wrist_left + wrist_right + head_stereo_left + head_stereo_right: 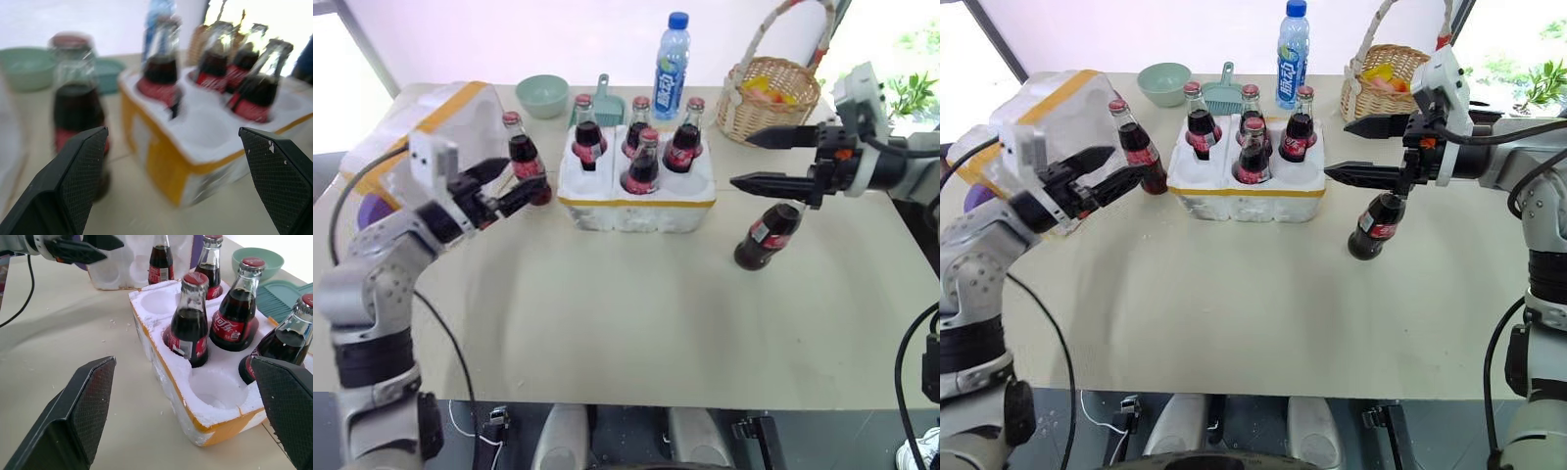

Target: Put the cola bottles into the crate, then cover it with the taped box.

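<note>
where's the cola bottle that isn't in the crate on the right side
In the left eye view it stands tilted on the table, the cola bottle right of the crate, just below the open right gripper and in front of the wicker basket.

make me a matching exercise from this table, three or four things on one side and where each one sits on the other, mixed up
Things:
1. water bottle
2. wicker basket
3. green bowl
4. taped box

Places:
A. far right of the table
B. table's left edge, behind the left claw
C. behind the crate, upright
D. far side, left of the teal dustpan

Pairs: 1-C, 2-A, 3-D, 4-B
</note>
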Controlling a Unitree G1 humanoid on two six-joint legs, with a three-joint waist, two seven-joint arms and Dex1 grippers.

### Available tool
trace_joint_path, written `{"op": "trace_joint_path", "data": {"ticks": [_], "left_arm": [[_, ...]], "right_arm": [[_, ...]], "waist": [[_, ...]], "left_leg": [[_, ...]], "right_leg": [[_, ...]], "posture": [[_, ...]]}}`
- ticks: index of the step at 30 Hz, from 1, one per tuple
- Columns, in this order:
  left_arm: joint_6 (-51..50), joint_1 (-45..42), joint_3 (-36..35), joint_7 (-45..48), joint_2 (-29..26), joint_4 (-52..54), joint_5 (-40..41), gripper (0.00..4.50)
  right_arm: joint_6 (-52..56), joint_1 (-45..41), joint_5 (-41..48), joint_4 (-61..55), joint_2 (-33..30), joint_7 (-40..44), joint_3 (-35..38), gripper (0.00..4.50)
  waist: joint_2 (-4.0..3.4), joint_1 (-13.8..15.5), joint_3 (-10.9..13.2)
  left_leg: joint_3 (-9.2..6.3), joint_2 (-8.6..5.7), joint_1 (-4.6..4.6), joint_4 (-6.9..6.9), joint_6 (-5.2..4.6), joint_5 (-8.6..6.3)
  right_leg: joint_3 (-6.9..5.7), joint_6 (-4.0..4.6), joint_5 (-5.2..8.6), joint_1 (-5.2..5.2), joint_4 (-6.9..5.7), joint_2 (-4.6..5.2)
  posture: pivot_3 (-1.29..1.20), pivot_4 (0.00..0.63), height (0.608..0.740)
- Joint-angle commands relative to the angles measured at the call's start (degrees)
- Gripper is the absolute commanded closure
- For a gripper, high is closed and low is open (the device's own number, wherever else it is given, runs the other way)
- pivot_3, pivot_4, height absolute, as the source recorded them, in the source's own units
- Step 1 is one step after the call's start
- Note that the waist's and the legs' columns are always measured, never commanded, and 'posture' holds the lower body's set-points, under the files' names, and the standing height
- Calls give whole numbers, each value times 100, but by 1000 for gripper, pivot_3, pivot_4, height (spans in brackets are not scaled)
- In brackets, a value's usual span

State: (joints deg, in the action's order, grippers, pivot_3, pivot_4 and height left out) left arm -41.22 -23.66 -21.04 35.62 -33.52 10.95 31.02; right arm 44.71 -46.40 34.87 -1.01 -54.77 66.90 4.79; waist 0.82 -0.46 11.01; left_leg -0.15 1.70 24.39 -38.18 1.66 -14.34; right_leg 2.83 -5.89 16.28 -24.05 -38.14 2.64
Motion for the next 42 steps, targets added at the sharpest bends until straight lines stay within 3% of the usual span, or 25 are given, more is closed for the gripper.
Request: {"op": "trace_joint_path", "data": {"ticks": [1, 8, 23, 29, 38, 41, 42], "left_arm": [[563, -195, 128, -423, -7, -422, -502, 27], [1206, -814, 510, -380, 50, -1324, -825, 27], [2307, -1670, 992, -204, 236, -3189, -1385, 27], [3109, -2273, 1131, -276, 511, -4665, -1727, 27], [3838, -2985, 1165, -129, 650, -6010, -1981, 27], [3952, -3024, 1111, -107, 612, -6097, -1951, 791], [3950, -2995, 1099, -80, 579, -6063, -1934, 1323]], "right_arm": [[153, -137, 221, -206, -74, 89, 176, 0], [218, -263, 203, -305, -113, 88, 150, 0], [709, -45, 1053, -1049, -382, 177, 673, 0], [747, 56, 1139, -1098, -324, 27, 744, 0], [712, 18, 1201, -992, -218, -159, 684, 0], [672, 68, 1165, -964, -189, -216, 666, 0], [666, 79, 1163, -957, -185, -225, 669, 0]], "waist": [[0, -7, 0], [0, -22, 0], [1, -22, 0], [1, -22, 0], [1, -30, 0], [1, -35, 0], [1, -31, 0]], "left_leg": [[0, 0, 0, 0, 0, 0], [2, -1, 0, 2, 0, 0], [4, -1, 1, 2, 0, 0], [6, -3, 1, 2, 0, 0], [6, -4, 3, 2, 0, 0], [5, -3, 3, 2, 0, 0], [5, -3, 3, 2, 0, 0]], "right_leg": [[0, 0, 0, 0, 0, 0], [0, 1, 0, -1, 1, -2], [0, 0, -1, -4, -1, -3], [0, 0, -1, -4, -1, -3], [0, 0, -2, -6, -1, -3], [0, 0, -2, -6, -2, -3], [0, 0, -2, -6, -2, -3]], "posture": [[0, 150, 740], [0, 150, 740], [0, 150, 740], [0, 150, 740], [0, 150, 740], [0, 150, 740], [0, 150, 740]]}}
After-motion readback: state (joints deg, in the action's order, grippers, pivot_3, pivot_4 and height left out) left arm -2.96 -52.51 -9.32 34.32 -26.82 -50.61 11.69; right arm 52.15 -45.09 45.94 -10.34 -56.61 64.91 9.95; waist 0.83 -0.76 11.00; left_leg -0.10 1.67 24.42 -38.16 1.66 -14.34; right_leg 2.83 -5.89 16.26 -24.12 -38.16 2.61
